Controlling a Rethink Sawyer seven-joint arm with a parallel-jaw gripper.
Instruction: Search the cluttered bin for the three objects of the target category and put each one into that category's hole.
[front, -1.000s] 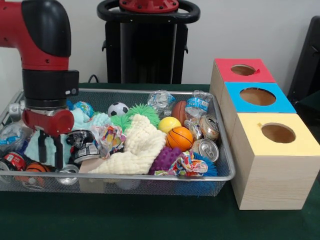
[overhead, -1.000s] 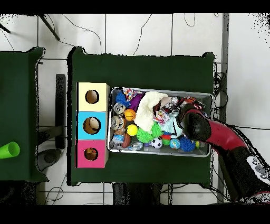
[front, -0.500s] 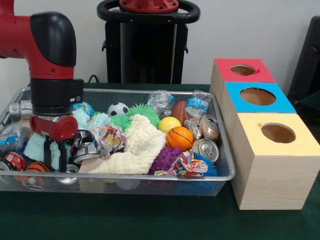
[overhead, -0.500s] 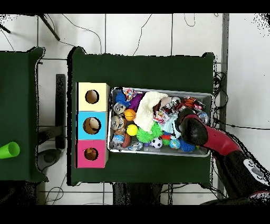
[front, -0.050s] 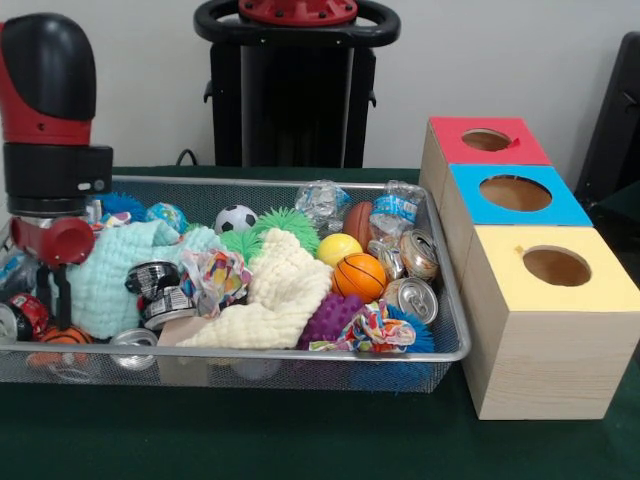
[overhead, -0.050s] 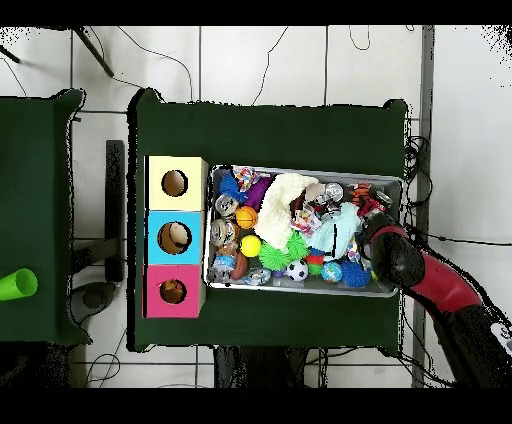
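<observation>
My gripper (front, -0.050s: 52, 310) hangs open at the left end of the wire bin (front, -0.050s: 300, 355), with its fingers down among the clutter and nothing visibly between them. A red can (front, -0.050s: 26, 316) and a small basketball (front, -0.050s: 62, 336) lie right beside the fingers. A teal cloth (front, -0.050s: 112, 272) spreads just to their right, next to a crushed black can (front, -0.050s: 160, 290). Three boxes with holes stand to the right of the bin: red (front, -0.050s: 487, 140), blue (front, -0.050s: 515, 193) and yellow (front, -0.050s: 556, 267). From overhead, the arm (overhead, -0.050s: 392, 252) hides the gripper at the bin's right end.
The bin also holds a cream cloth (front, -0.050s: 285, 290), an orange basketball (front, -0.050s: 358, 275), a yellow ball (front, -0.050s: 338, 247), a soccer ball (front, -0.050s: 236, 217), silver cans (front, -0.050s: 412, 297), crumpled plastic bottles (front, -0.050s: 322, 200), spiky toys (front, -0.050s: 285, 222) and a rope toy (front, -0.050s: 372, 328). Overhead, the boxes (overhead, -0.050s: 174, 237) sit left of the bin.
The arm has moved toward the bin's left end in the front view, off the teal cloth, which now shows more fully. The gripper stays open.
</observation>
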